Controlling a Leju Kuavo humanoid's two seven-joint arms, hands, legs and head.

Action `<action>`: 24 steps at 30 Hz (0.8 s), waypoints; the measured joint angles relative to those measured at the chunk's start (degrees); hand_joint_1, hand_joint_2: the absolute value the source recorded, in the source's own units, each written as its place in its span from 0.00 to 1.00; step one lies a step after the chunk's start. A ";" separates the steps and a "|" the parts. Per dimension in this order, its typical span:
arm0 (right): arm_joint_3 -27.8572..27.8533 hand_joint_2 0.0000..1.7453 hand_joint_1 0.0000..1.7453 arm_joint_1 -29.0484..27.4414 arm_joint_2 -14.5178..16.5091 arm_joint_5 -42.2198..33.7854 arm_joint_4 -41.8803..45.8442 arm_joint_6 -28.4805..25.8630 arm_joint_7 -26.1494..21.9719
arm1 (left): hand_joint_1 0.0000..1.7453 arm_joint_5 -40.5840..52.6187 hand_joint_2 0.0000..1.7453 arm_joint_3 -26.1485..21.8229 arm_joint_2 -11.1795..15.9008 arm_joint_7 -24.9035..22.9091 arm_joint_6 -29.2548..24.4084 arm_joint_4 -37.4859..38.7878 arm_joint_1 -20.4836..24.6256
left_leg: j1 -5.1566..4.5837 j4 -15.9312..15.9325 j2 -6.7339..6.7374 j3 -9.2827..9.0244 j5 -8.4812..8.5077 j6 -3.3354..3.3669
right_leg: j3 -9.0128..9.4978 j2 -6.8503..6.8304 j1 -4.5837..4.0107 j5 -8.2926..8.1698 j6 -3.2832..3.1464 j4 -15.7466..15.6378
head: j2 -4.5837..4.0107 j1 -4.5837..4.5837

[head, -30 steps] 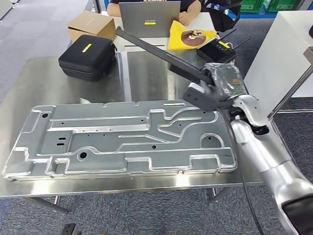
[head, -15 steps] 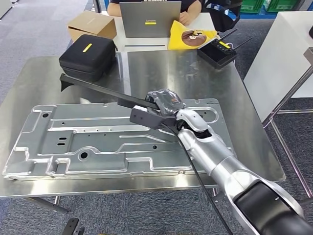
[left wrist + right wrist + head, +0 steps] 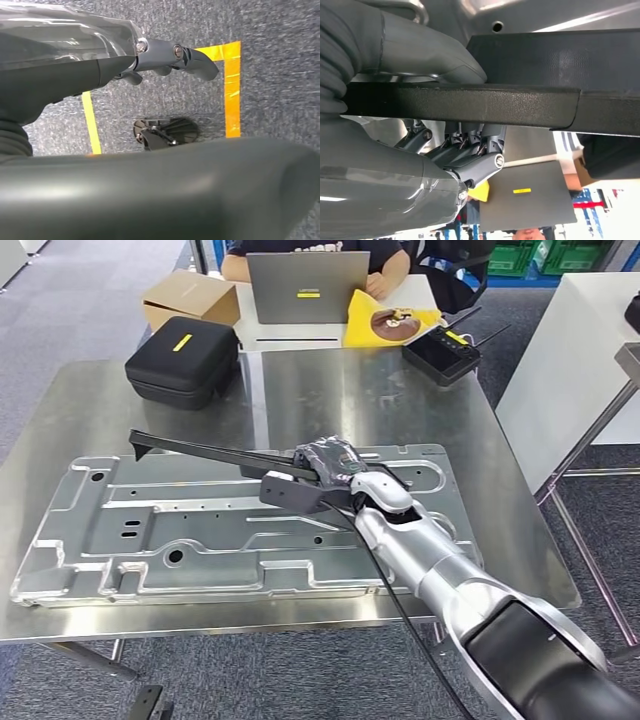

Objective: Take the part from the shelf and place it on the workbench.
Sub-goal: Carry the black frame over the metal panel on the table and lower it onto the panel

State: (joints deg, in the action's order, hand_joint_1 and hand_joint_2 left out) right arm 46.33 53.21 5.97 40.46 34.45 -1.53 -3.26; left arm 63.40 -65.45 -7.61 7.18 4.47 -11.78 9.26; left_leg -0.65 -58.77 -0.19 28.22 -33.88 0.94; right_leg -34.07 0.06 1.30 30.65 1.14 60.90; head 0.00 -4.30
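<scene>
While held over the table: the long black metal bar part point(image 3: 226, 454) is gripped by the right hand point(image 3: 332, 462) near its wider bracket end, with its thin end pointing towards 9 o'clock.
Part position: the bar is seen above the far edge of the large grey stamped metal panel point(image 3: 189, 530); whether it touches the panel cannot be told.
Right hand: its fingers point(image 3: 478, 165) are wrapped under the bar and the thumb point(image 3: 433, 50) is pressed over it, as seen in the right wrist view.
Right arm: the silver arm point(image 3: 453, 590) is brought in from 5 o'clock across the near corner of the panel.
Left hand: its dark fingers point(image 3: 181, 55) are seen stretched out over grey carpet point(image 3: 271, 75) marked with yellow tape point(image 3: 232, 90); nothing is held.
Table: the steel table point(image 3: 392, 390) carries the panel across its near half and a black zipped case point(image 3: 181, 360) at 11 o'clock.
Beyond the table: a grey laptop point(image 3: 308, 287), a cardboard box point(image 3: 189, 298) and a black handheld controller point(image 3: 441, 347) are set at 11 to 1 o'clock, with a seated person point(image 3: 385, 270) behind the laptop.
</scene>
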 joint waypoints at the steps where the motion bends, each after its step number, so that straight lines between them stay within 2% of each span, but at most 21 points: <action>1: 0.10 0.75 0.75 0.05 -0.01 0.00 -0.48 -0.01 -0.03 | 0.00 -0.11 1.00 0.01 0.00 0.32 0.06 0.00 0.01 | 0.00 0.00 0.00 -0.06 0.00 0.00 | 0.06 0.00 0.00 0.00 0.00 -0.01 | 0.00 0.00; 4: 0.31 0.00 0.00 0.10 -0.02 -0.03 -1.63 -0.02 -0.15 | 0.00 -0.38 1.00 0.05 -0.01 1.13 0.34 0.00 0.05 | 0.00 0.00 0.00 -0.18 0.00 0.00 | 0.18 0.01 0.00 0.00 0.00 -0.03 | 0.00 -0.01; 6: 0.41 0.00 0.00 -0.18 -0.07 -0.10 -2.33 0.08 -0.29 | 0.00 -0.49 1.00 0.11 -0.02 1.54 0.68 0.00 0.04 | -0.01 0.00 0.00 -0.18 0.00 0.00 | 0.19 -0.01 0.00 0.00 0.00 -0.03 | 0.00 0.00; 10: 0.54 0.00 0.00 -1.19 -0.32 -0.63 -3.38 0.25 -0.53 | 0.00 0.10 0.00 0.60 -0.02 2.58 0.62 0.00 0.00 | -0.01 -0.01 0.00 -0.12 0.00 0.00 | 0.11 -0.01 0.00 -0.01 0.01 -0.03 | 0.00 0.00; 18: 0.37 0.00 0.00 -1.80 -1.16 -2.43 -4.11 0.38 -1.93 | 0.00 0.79 0.00 1.82 -0.02 2.97 -0.44 0.00 -0.01 | -0.01 -0.01 0.00 0.08 -0.01 0.00 | -0.11 0.01 -0.01 0.00 0.01 -0.04 | 0.00 0.00; 24: -1.42 0.00 0.00 -2.46 -1.71 -7.43 -3.71 1.59 -6.17 | 0.00 0.61 0.00 2.22 -0.07 2.82 -0.87 0.00 -0.01 | -0.01 -0.01 0.00 0.11 -0.01 -0.01 | -0.13 0.00 -0.01 0.00 0.01 -0.04 | 0.00 0.00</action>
State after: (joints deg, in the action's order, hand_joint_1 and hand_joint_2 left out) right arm 44.90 50.75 4.26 33.03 30.74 0.06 -9.43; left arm 64.01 -63.23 -7.67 10.00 3.60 -11.78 9.25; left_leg -0.66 -58.79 -0.19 28.33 -33.89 0.94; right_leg -34.20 0.06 1.29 30.64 1.15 60.85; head 0.00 -4.30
